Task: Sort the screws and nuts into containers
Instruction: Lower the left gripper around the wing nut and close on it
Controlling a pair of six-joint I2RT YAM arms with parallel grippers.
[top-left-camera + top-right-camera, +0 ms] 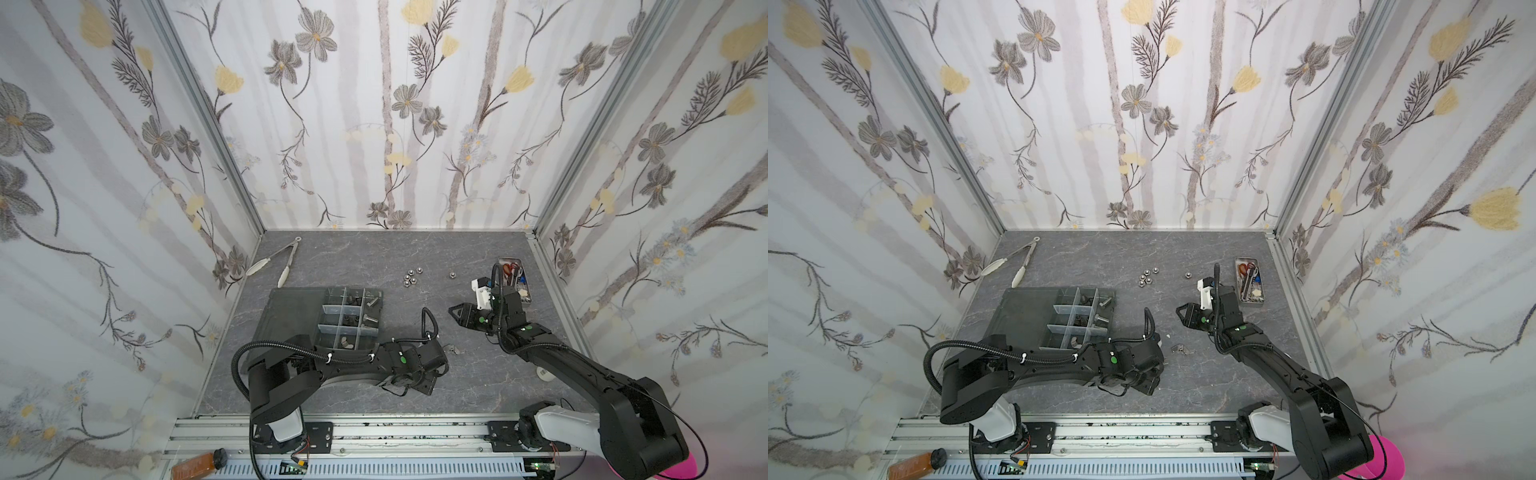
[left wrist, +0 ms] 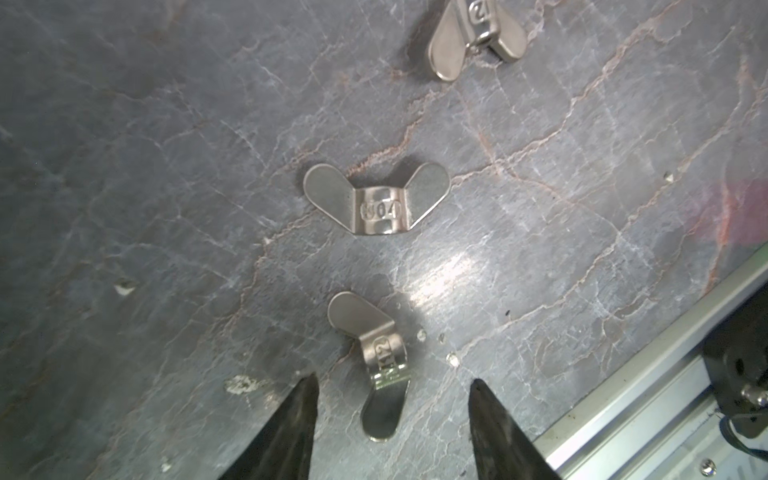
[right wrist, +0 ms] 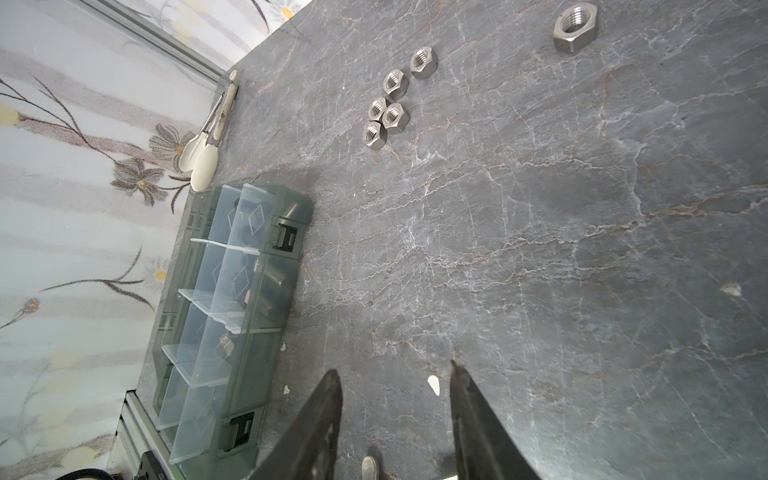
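- Clearly the left gripper (image 2: 392,399) stands open, gripping nothing.
- 1 wing nut (image 2: 380,365) lies flat on the table (image 2: 166,166) between its fingertips, touching neither.
- 2 more wing nuts (image 2: 376,199) lie beyond the tips.
- Right gripper (image 3: 395,376) is open and empty; 5 hex nuts (image 3: 386,108) cluster well ahead of it, apart from the tray (image 3: 286,266).

You find metal tongs (image 1: 257,267) on the grey table (image 1: 374,257), near its far-left corner. A narrow metal tray (image 1: 512,258) holding scissors (image 1: 508,269) sits near the right edge.
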